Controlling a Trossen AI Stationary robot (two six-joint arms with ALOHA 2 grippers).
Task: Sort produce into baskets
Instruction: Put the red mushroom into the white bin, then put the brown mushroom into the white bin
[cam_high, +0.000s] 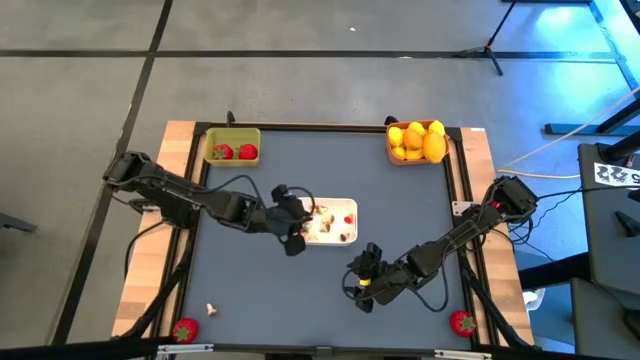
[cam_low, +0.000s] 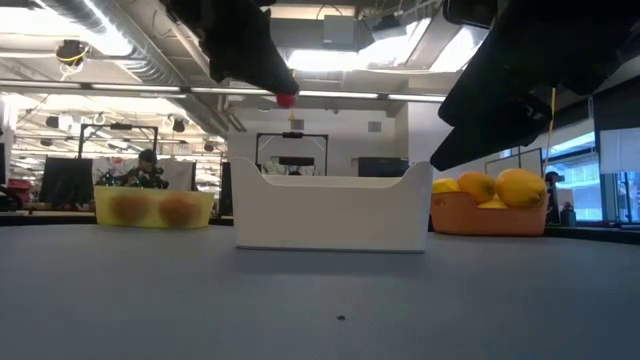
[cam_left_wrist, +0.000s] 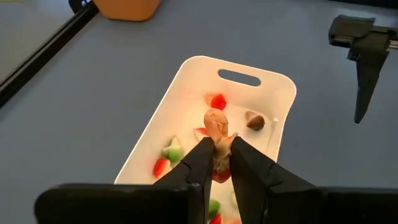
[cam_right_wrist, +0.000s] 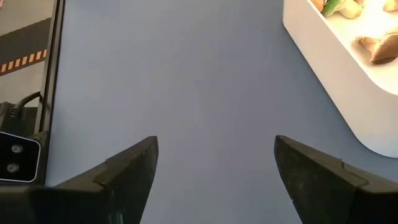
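My left gripper (cam_left_wrist: 217, 146) hangs above the left end of a white tray (cam_high: 345, 204), shut on a small pale pink and red piece (cam_left_wrist: 215, 123). The tray holds several small red, green-white and brown pieces. My right gripper (cam_right_wrist: 214, 152) stands open over bare mat near the tray's right front corner, nothing between its fingers. The yellow-green basket (cam_high: 232, 148) at the far left holds two red strawberries. Yellow lemons fill the orange basket (cam_high: 417, 142) at the far right. My left gripper pinches the small piece between its two fingertips (cam_left_wrist: 202, 155), slanting down from the table's left. The piece's pale end (cam_left_wrist: 216, 118) sticks out past the tips and a red part (cam_low: 286, 99) shows below them. It is lifted clear above the tray.
A strawberry (cam_high: 185, 330) lies on the mat at the near left corner, another (cam_high: 461, 322) at the near right. A small pale scrap (cam_high: 211, 310) lies on the mat near the left one. Open mat stretches between the tray and the baskets.
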